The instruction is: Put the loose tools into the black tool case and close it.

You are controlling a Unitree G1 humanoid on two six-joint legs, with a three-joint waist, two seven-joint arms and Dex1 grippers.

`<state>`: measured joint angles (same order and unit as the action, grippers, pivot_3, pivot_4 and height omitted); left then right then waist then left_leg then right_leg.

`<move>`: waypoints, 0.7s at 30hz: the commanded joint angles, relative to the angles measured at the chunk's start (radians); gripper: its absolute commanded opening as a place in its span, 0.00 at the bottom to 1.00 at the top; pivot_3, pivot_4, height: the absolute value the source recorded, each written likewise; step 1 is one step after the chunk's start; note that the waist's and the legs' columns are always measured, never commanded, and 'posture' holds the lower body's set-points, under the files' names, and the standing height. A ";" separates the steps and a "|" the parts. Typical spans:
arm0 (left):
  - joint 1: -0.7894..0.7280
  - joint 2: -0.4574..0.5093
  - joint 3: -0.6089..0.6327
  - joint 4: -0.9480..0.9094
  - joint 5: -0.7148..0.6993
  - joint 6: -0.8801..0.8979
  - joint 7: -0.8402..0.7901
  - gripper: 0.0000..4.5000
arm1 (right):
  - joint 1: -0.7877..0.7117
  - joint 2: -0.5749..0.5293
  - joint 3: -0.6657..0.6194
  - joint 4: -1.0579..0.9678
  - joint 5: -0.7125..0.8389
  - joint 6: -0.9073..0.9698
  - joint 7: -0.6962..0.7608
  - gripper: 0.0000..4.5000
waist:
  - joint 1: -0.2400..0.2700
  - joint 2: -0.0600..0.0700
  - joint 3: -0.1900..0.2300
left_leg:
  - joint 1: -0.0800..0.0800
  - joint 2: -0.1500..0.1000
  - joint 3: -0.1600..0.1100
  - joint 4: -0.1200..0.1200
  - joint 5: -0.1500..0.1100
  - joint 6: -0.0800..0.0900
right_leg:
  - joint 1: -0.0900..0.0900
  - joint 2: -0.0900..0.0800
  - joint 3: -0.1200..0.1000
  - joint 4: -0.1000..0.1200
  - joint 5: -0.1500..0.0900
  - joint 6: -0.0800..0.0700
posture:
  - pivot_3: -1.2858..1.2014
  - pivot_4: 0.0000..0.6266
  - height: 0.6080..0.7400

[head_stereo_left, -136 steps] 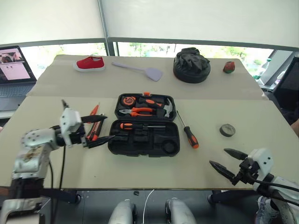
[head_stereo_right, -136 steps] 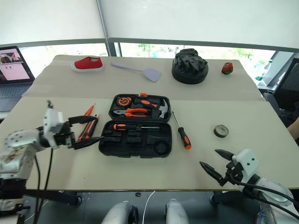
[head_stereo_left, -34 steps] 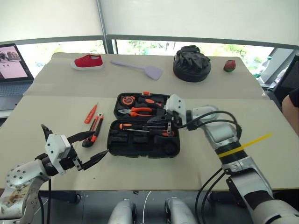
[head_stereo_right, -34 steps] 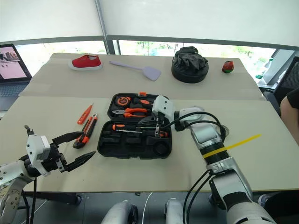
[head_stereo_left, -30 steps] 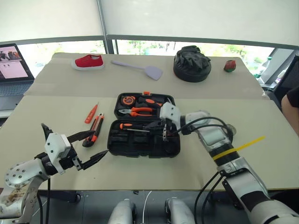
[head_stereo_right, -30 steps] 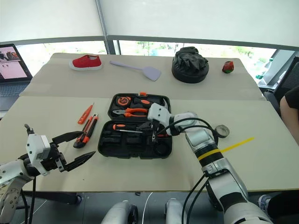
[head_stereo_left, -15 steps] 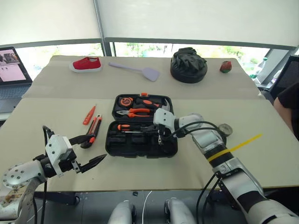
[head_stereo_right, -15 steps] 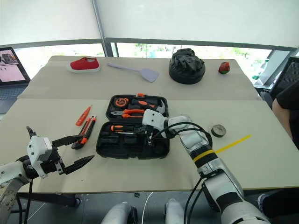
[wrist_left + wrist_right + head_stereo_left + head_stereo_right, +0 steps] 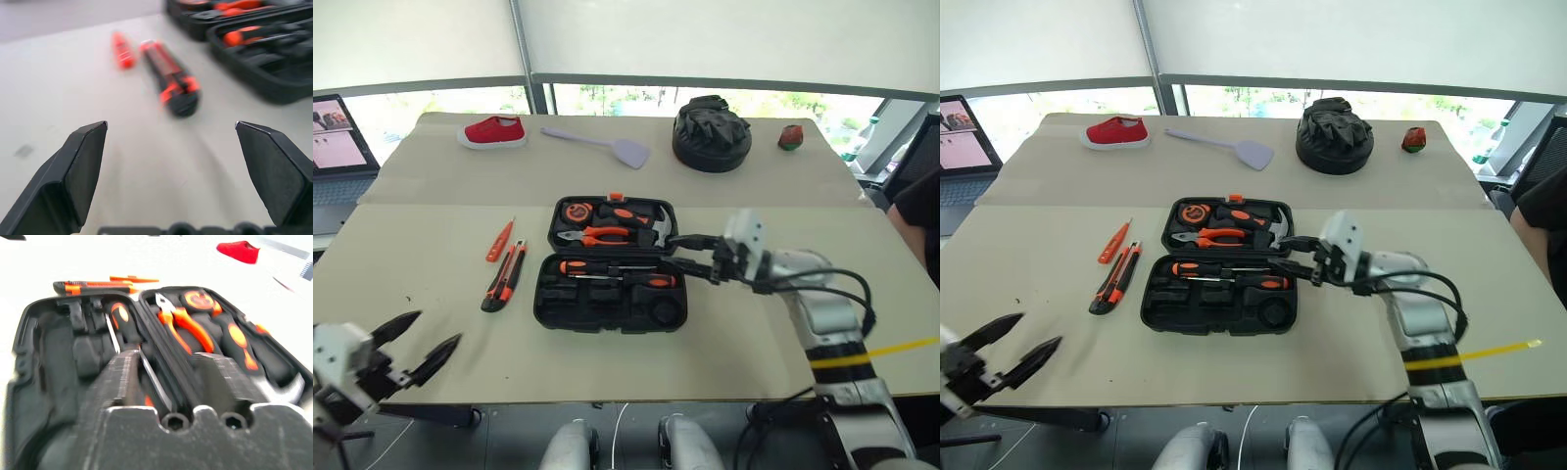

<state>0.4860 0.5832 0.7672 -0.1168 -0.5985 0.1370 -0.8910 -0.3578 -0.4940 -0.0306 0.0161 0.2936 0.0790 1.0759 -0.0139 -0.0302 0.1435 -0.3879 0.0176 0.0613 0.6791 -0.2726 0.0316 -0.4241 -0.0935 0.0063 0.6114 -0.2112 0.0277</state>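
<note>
The black tool case (image 9: 610,305) lies open in the middle of the table. Two orange-and-black screwdrivers (image 9: 639,281) lie in its near half. A slim orange screwdriver (image 9: 499,240) and an orange-and-black utility knife (image 9: 504,277) lie loose on the table left of the case. My right gripper (image 9: 669,249) hovers level at the case's right end, pointing left, open and empty; in its wrist view its fingers (image 9: 117,377) stand apart over the case. My left gripper (image 9: 438,328) hangs open and empty off the table's near left corner, with the knife (image 9: 171,85) ahead of it.
Pliers (image 9: 597,235), a hammer and a tape measure fill the case's far half. At the back lie a red shoe (image 9: 491,132), a lilac spatula (image 9: 602,147), a round black fabric mound (image 9: 712,134) and a small red object (image 9: 791,137). A laptop (image 9: 337,132) stands far left.
My right gripper has opened and drawn back to the right, leaving a second screwdriver in the case's near half. My left arm has swung out left and lower.
</note>
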 commanded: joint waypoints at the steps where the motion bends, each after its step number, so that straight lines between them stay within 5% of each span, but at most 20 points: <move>1: 0.037 0.011 0.103 0.053 -0.048 0.082 0.074 1.00 | 0.076 -0.003 -0.117 -0.012 0.084 -0.163 0.024 0.86 | -0.002 -0.001 0.000 | 0.001 0.000 0.000 0.000 0.000 0.000 | 0.001 0.001 0.000 0.000 0.000 0.000 | 0.52 0.24 1.00; 3: 0.033 0.044 0.085 0.021 -0.081 0.175 0.085 1.00 | 0.089 0.007 -0.148 -0.004 0.114 -0.157 -0.007 0.99 | -0.001 -0.001 0.001 | 0.002 0.000 0.002 0.001 0.000 0.000 | 0.002 0.000 0.002 0.001 0.000 0.001 | 0.52 0.24 1.00; 8: -0.116 0.177 0.013 -0.034 -0.082 0.357 0.191 1.00 | 0.093 0.003 -0.126 -0.025 0.107 -0.162 -0.021 0.99 | 0.017 -0.004 0.001 | 0.005 0.000 0.001 0.001 0.002 -0.001 | 0.003 0.001 0.002 0.002 -0.001 0.001 | 0.52 0.24 1.00; 14: -0.660 0.380 -0.306 0.121 -0.040 0.708 0.320 1.00 | 0.044 0.005 -0.051 -0.094 0.112 -0.147 -0.009 0.99 | 0.023 -0.005 0.002 | 0.003 -0.001 0.000 0.001 0.003 -0.002 | 0.001 0.002 0.002 0.005 0.000 0.000 | 0.52 0.24 1.00; 21: -1.217 0.289 -0.627 0.555 0.152 0.777 0.332 1.00 | -0.007 0.014 -0.018 -0.131 0.131 -0.110 -0.044 0.99 | -0.002 -0.006 0.003 | 0.001 -0.004 0.001 0.001 0.003 -0.002 | -0.001 0.003 0.001 0.011 0.001 0.001 | 0.52 0.24 1.00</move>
<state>-0.6658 0.8748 0.1957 0.3601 -0.5134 0.9170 -0.5672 -0.3518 -0.4813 -0.0484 -0.0740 0.4077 -0.0397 1.0416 -0.0154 -0.0365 0.1468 -0.3870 0.0131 0.0618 0.6800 -0.2701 0.0293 -0.4252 -0.0905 0.0071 0.6228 -0.2104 0.0287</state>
